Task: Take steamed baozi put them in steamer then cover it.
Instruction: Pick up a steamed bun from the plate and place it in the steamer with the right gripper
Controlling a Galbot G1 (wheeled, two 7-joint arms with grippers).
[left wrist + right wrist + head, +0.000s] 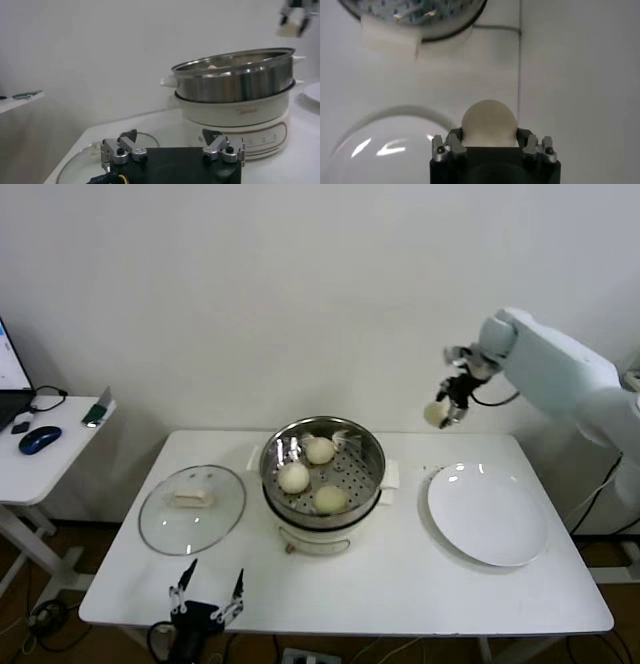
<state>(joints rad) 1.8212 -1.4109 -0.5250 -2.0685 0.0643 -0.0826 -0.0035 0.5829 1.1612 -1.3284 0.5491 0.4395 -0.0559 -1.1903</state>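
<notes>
On table centre: steamer, steel pot on white base, lid off, white side handles.
Inside steamer: three steamed baozi on perforated tray, one far, one left, one near.
Fourth baozi: in the air, far right, above table's far edge, between steamer and plate but higher than both.
Right gripper: raised at far right, fingers clamped on fourth baozi, bun round and whole between pads.
Left gripper: low at near edge of table, near-left of steamer, fingers spread wide, nothing between them.
Glass lid: flat on table, left of steamer, cream handle on top.
White plate: right of steamer, just beside it, bare.
Side desk: far left, blue mouse on it.
</notes>
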